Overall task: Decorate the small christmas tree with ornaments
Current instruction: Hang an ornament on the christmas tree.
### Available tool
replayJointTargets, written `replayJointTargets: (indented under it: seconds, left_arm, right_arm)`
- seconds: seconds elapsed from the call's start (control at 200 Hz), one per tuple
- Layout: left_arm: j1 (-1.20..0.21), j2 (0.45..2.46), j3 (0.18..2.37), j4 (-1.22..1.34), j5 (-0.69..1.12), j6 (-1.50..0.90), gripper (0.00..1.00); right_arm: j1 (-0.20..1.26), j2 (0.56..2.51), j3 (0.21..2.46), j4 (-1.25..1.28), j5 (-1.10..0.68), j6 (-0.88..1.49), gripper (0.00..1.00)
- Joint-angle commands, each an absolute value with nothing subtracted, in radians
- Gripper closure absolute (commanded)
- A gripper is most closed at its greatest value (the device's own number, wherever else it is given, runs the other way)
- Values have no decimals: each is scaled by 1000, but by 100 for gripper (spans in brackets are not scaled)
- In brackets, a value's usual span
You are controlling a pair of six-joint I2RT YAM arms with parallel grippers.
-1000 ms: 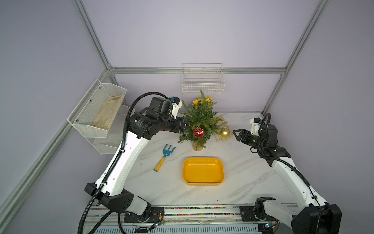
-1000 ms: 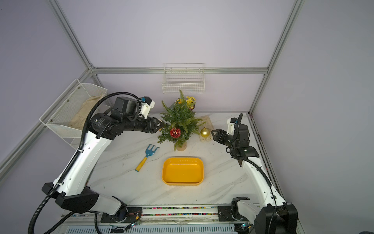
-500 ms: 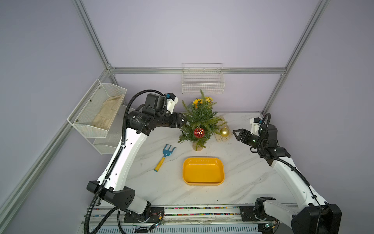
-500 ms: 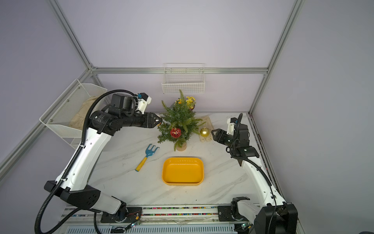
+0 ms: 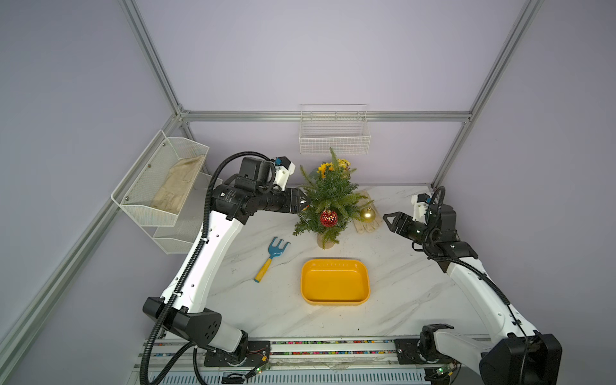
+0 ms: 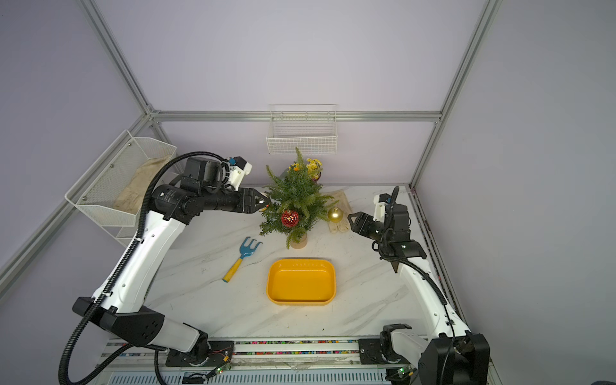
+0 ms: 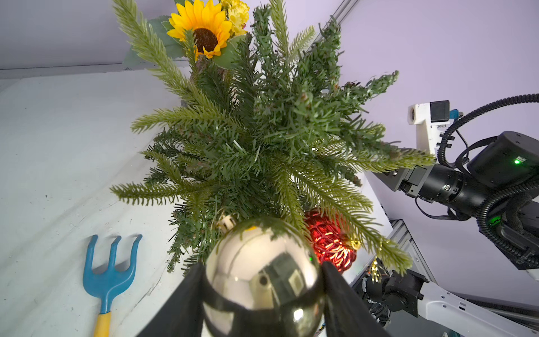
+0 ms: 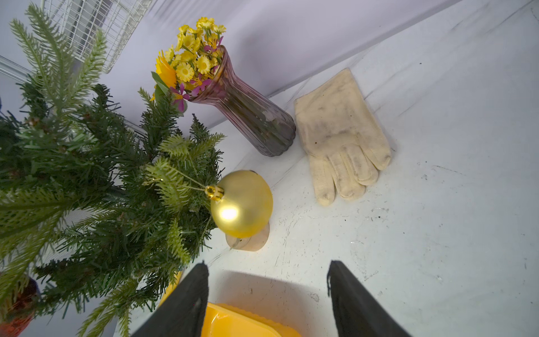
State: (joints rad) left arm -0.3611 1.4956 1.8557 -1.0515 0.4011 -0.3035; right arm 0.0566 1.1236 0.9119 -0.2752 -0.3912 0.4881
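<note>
Tree [image 5: 328, 203] stood just ahead of left gripper [image 7: 262, 265], clamped on shiny gold ball [image 7: 259, 280] at its branches | red ball [image 5: 328, 218], gold ball [image 8: 245, 204] hung on it | right gripper [image 8: 267, 264] jaws apart, gold ball ahead | vase [image 8: 248, 111] held yellow flowers [image 8: 195, 58] | side basket [image 5: 190, 150] held cloth [image 5: 176, 186]

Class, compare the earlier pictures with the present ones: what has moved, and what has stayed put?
The left hand, shut on the shiny gold ornament, drew back slightly from the small christmas tree, then pushed in again to its branches. Nothing was let go. The right hand stayed open and still. The red ornament and gold ornament still hang on the tree. The rake and tray are unmoved.
</note>
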Motion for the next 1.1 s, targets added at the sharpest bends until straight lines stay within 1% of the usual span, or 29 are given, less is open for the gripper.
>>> replayJointTargets:
  seconds: [0.0,0.495,0.875,0.905,1.095]
  left_arm:
    - [-354,1455,1810,-1012,425,-310,45]
    - [-301,1425,1747,-1012,421,-305,45]
    - [-279,1422,1703,-1015,419,-297,47]
    - [-277,1387,1700,-1014,418,-297,47]
    - [-268,1365,1673,-1016,417,-292,48]
  right_arm:
    - [51,1126,939,-249,-393,479,32]
    - [51,1130,939,-246,-394,477,32]
    - [50,1126,936,-247,-393,476,32]
    - [51,1126,936,-247,-393,476,32]
    - [51,1125,936,-248,-393,477,32]
